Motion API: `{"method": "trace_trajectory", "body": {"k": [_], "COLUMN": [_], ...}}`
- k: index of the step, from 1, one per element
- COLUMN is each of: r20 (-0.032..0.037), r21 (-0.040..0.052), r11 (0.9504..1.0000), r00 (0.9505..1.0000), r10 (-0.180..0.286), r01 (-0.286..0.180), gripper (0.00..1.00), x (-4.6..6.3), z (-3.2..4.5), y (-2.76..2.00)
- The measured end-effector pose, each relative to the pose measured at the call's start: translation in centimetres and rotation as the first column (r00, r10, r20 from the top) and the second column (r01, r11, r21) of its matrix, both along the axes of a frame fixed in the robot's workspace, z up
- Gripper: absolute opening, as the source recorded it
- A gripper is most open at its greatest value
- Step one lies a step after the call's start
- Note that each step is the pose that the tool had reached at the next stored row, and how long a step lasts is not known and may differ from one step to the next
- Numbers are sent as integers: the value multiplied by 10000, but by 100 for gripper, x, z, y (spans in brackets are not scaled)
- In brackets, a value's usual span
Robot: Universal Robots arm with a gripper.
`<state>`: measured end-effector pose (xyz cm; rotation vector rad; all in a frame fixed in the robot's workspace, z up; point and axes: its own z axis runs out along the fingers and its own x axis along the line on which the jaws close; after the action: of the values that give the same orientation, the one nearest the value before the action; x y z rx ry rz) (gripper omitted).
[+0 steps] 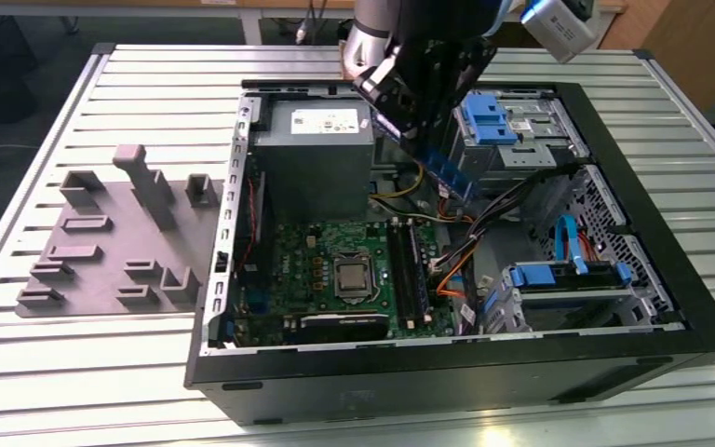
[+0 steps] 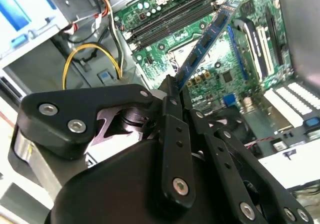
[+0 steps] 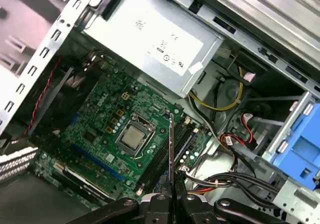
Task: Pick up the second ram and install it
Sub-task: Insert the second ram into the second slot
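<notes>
We find the claw (image 2: pixel 172 90) clenched on the second ram (image 2: pixel 207 39), above the motherboard (image 3: pixel 100 129). The stick's long axis extends straight out from the claw, down toward the long black slots (image 2: pixel 170 16); it is not yet seated.

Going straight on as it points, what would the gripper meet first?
Likely the long black slots on the green motherboard, reached by the thin dark memory stick the gripper holds; depth unclear.

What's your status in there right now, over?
Tool shut on the second ram. Ram held over the motherboard, not yet in the slots. Yellow cables beside them, not across.
</notes>
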<state>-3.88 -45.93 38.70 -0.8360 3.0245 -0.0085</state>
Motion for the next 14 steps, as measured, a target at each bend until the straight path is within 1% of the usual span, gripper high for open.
{"method": "trace_trajectory", "body": {"k": [3,5,6,8,10,11,14], "r20": [0,1,1,1,2,2,3], "r21": [-4,-7,-12,-14,-18,-19,-22], "r11": [9986,9959,9867,9802,9724,9680,9526], "r00": [9986,9959,9867,9802,9724,9680,9526], "r10": [-535,-909,-1628,-1982,-2335,-2508,-3043], "r01": [535,909,1628,1982,2335,2508,3043], "gripper": [14,14,14,14,14,14,14], "x": [0,0,0,0,0,0,0], "z": [-10,-16,-29,-35,-41,-44,-53], "y": [0,0,0,0,0,0,0]}}
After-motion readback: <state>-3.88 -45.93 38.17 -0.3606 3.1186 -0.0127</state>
